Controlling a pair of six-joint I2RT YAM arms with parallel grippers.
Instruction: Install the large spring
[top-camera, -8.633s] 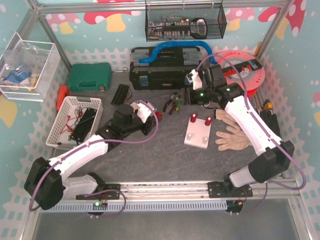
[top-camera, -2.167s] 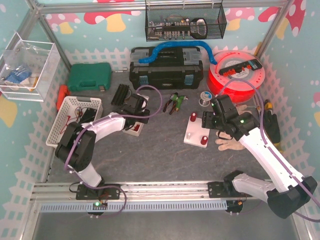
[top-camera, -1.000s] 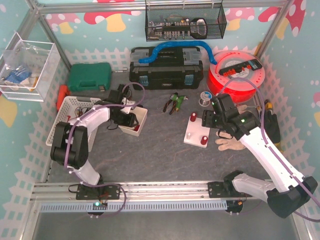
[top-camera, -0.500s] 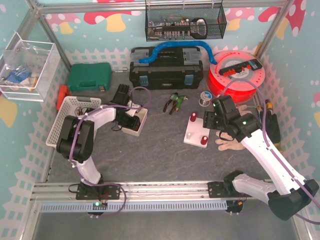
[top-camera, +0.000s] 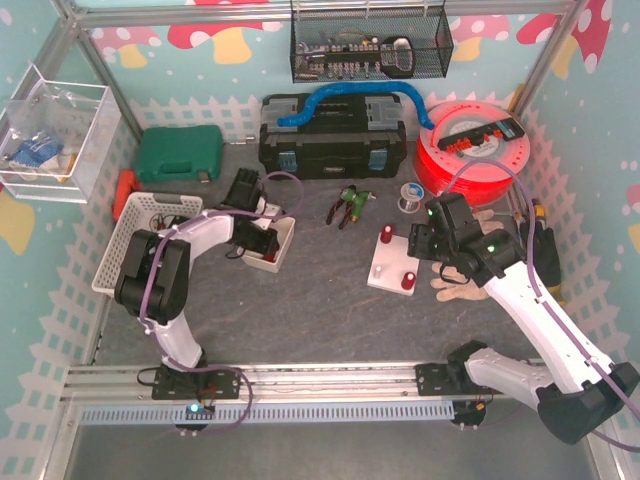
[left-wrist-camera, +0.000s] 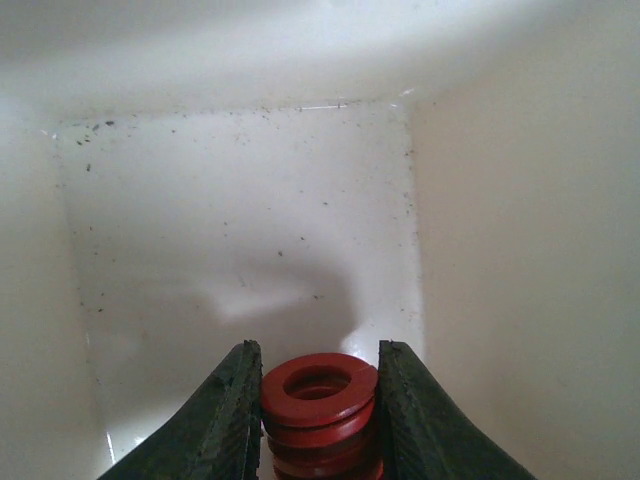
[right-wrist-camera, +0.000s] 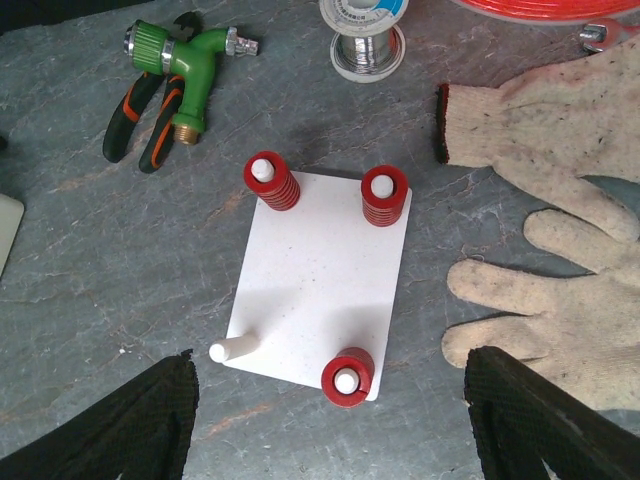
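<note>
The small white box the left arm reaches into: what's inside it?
Inside the white box, a red spring sits pinched by the left end effector. Otherwise only bare, speckled floor shows. Its fingers and the spring hide whatever lies beneath them.

A dark grey, slate-patterned surface (top-camera: 320, 310) fills the cell; teal walls (top-camera: 200, 80) printed with white picket fencing and mushrooms enclose it; aluminium posts (top-camera: 97, 70) frame the corners; a wire basket (top-camera: 440, 50) hangs at the back; the light is bright and even.
</note>
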